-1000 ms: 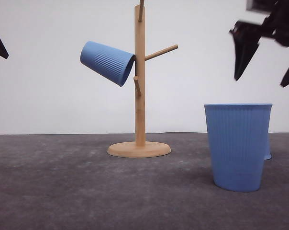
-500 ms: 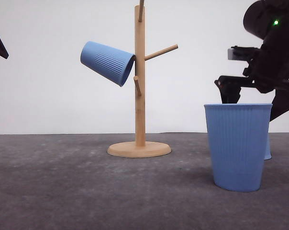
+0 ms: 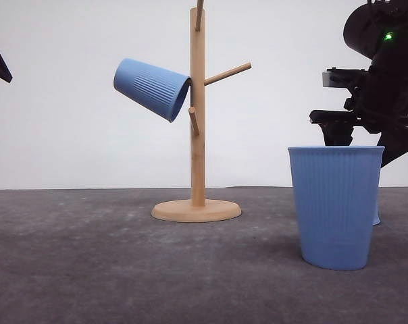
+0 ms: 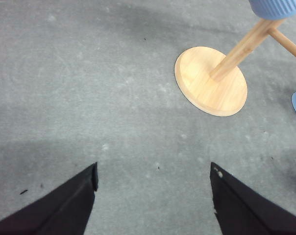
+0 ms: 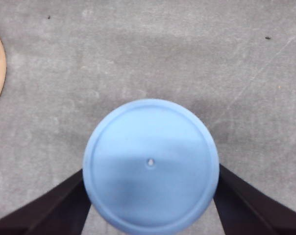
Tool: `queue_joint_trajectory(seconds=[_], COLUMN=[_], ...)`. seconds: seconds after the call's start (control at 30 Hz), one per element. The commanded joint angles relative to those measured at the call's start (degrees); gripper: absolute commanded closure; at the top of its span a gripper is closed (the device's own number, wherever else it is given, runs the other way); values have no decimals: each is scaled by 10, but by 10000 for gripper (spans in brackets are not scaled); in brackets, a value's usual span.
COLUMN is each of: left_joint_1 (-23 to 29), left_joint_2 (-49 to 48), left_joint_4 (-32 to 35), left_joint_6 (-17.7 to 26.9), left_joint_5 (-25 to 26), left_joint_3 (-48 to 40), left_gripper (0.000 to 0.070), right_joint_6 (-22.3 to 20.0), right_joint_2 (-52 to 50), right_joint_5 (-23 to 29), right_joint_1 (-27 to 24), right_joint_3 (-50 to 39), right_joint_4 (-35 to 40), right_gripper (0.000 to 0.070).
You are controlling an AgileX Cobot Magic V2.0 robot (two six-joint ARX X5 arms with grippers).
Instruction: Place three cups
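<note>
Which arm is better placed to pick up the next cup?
Right. Its open gripper straddles a cup seen bottom-up between the fingers. The left gripper hangs open over bare mat near the stand, with no cup between its fingers.

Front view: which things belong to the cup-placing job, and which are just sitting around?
Job: hung blue cup; near blue cup; far blue cup, between the right fingers; wooden pegged stand, carrying the hung cup.
Other: grey tabletop.
</note>
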Motion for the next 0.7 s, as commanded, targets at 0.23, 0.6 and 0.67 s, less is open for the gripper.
queue_joint_trajectory(seconds=[0.23,0.6,0.67], left_joint_1=[0,0,0], left_joint_2=[4,4,4], left_joint_4=[4,5,5], left_joint_6=[-1,-1,-1], left_joint_5=[-1,-1,-1], left_joint_3=[4,4,4], left_gripper=[269,269,269], right_joint_6=[-21,25,31], right_joint_2=[-36,-177,-181], right_joint_5=[3,-77,-114], right_joint_1=[2,-23,-33], right_joint_3=[10,39,65], right_joint_4=[-11,-63,-86], right_gripper=[319,319,319])
